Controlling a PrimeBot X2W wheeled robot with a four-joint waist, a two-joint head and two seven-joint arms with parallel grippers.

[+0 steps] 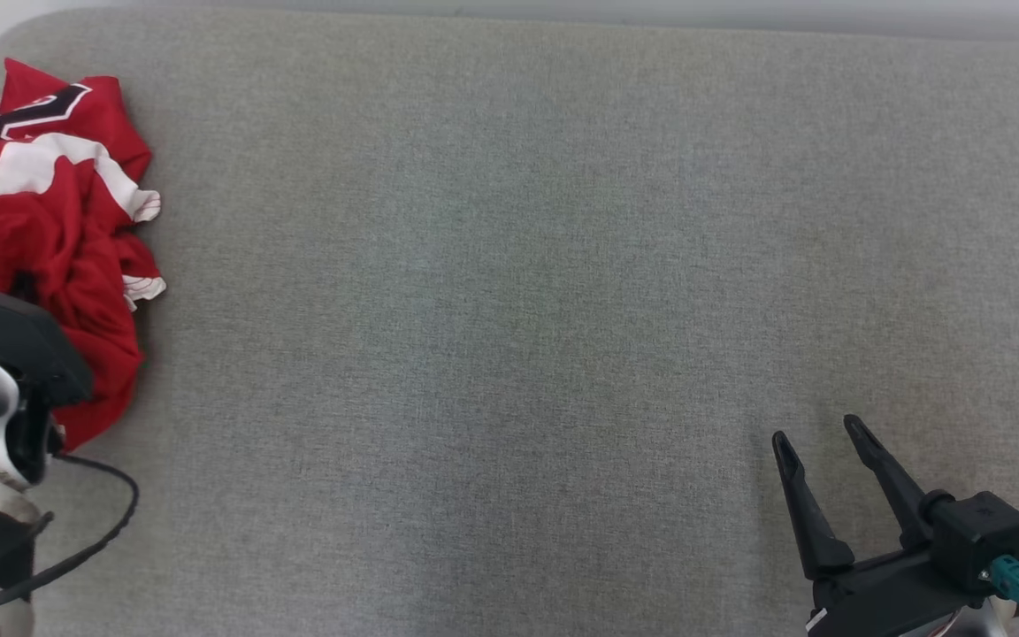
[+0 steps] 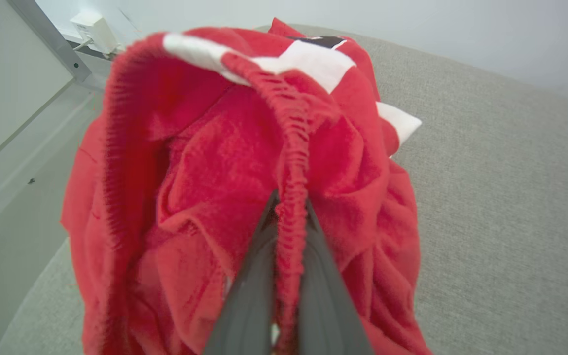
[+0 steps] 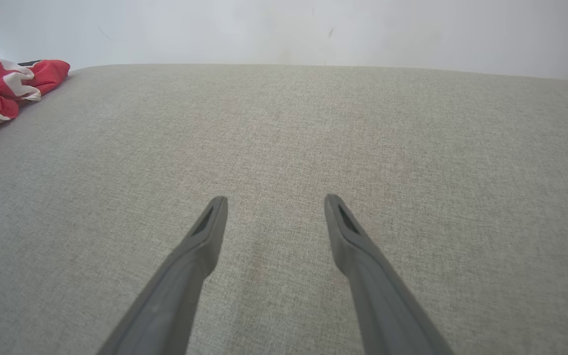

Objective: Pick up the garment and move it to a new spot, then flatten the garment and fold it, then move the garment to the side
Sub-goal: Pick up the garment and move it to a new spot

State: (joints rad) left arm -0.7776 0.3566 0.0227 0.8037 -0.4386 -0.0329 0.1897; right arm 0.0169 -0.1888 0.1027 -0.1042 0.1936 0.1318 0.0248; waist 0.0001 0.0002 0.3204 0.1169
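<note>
Garment, red with white bands, is seen crumpled at the far left corner of the grey cloth-covered tabletop. Its ribbed edge is pinched between the left gripper's fingers. The right gripper is held well apart, fingers spread.

Place: bare indoor room, lab-like rather than homely.
Surface: wide bench covered in grey fabric, with a rounded corner.
Surroundings: plain pale wall; white wall box.
</note>
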